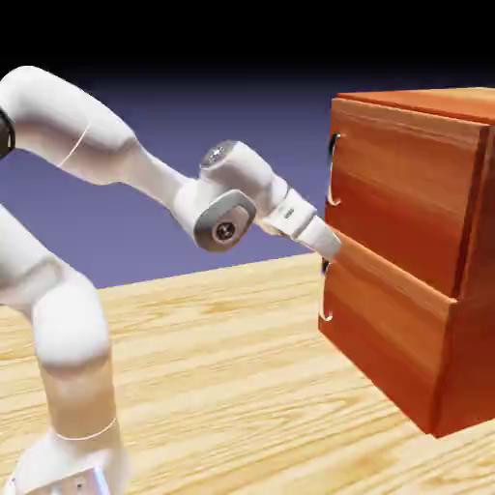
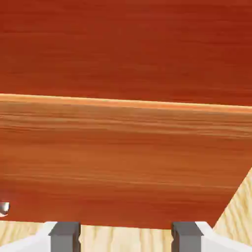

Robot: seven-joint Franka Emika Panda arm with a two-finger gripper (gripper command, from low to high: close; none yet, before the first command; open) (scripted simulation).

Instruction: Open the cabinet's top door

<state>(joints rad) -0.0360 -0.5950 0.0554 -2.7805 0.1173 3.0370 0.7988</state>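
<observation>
The cabinet (image 1: 416,261) is a reddish-brown wooden box at the exterior view's right. Its top door (image 1: 406,184) has a small silver handle (image 1: 334,169) at its left edge. A matching lower panel (image 1: 387,338) carries its own handle (image 1: 327,292). My gripper (image 1: 332,247) is at the cabinet's front, level with the seam between the two panels and below the top handle. In the hand view my gripper (image 2: 125,236) is open, its grey fingertips (image 2: 65,235) wide apart with nothing between them. Wood grain (image 2: 128,157) fills that view, crossed by a bright edge.
The cabinet stands on a light wooden table (image 1: 222,367). A sliver of silver metal (image 2: 4,207) shows at the hand view's left edge. My white arm (image 1: 145,174) reaches in from the exterior view's left.
</observation>
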